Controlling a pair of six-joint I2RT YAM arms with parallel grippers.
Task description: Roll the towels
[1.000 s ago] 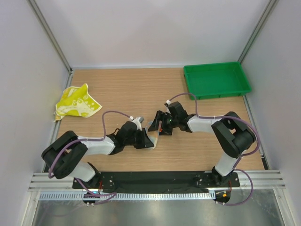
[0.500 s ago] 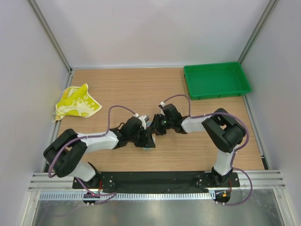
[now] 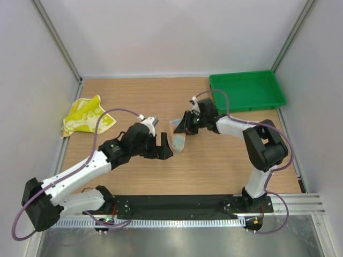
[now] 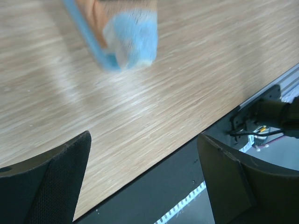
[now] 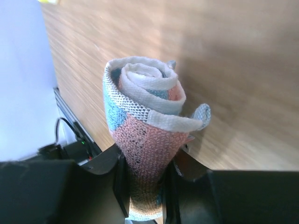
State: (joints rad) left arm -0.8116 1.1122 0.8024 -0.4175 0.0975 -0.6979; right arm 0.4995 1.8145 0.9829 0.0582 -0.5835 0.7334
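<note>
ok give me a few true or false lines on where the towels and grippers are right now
1. The right gripper is shut on the rolled blue towel. True.
2. The yellow towel lies in the green tray. False: it lies on the table by the left wall, far from the green tray.
3. The left gripper is open and holds nothing. True.
4. The yellow towel is rolled up. False: it lies loose and unrolled.
</note>
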